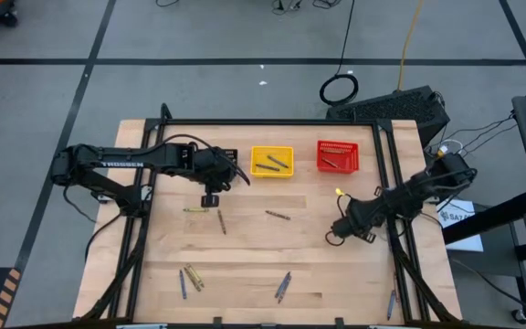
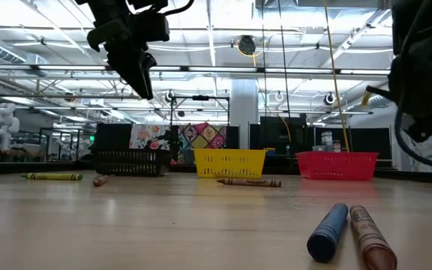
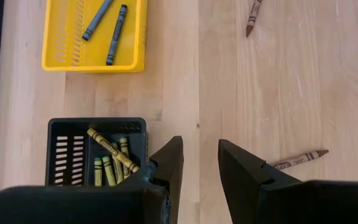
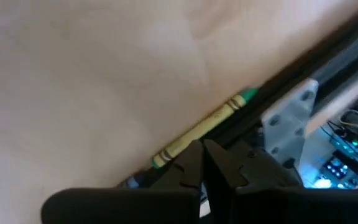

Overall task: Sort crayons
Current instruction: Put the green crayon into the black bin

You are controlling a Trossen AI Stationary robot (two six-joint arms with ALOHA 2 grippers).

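Black basket (image 3: 73,146) is half hidden behind my left gripper (image 3: 201,163), fingers apart, empty. Right gripper (image 4: 202,163) has fingers shut beside an olive-yellow crayon (image 4: 201,129), partly covered.

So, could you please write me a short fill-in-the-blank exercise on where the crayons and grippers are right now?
1. The black basket holds only ____ crayons.
2. The two crayons in the yellow basket are ____.
3. The left gripper hangs above the table with its fingers ____.
4. The right gripper is ____, beside a green-tipped crayon at the table's edge.

Missing words: olive-yellow; blue; open; shut
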